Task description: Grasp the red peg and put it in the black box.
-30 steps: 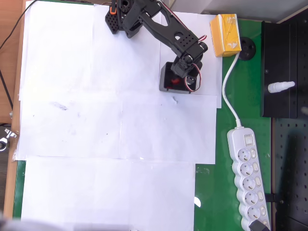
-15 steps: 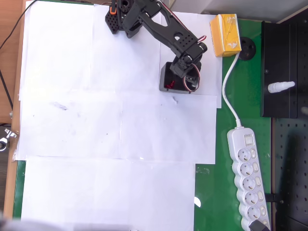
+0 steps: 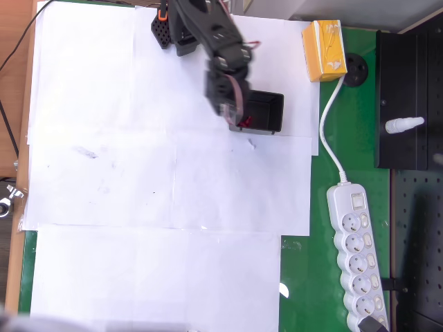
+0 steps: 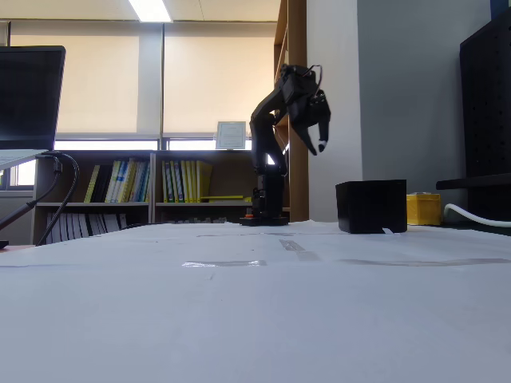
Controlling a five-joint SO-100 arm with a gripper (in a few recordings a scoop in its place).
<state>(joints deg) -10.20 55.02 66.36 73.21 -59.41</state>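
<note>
I see the black two-finger claw raised clear above the paper-covered counter, fingers apart and holding nothing, left of the small square black open-topped box, tiny dark red peg lying inside it, yellow carton nearby

Arm raised, gripper open in the air

In the fixed view the black arm rose from its base, bent forward at the top, and carried the gripper high, its two fingers spread apart and pointing downward with nothing between them. In the overhead view the arm reached away from its base, and the gripper pointed toward the picture's bottom.
</note>
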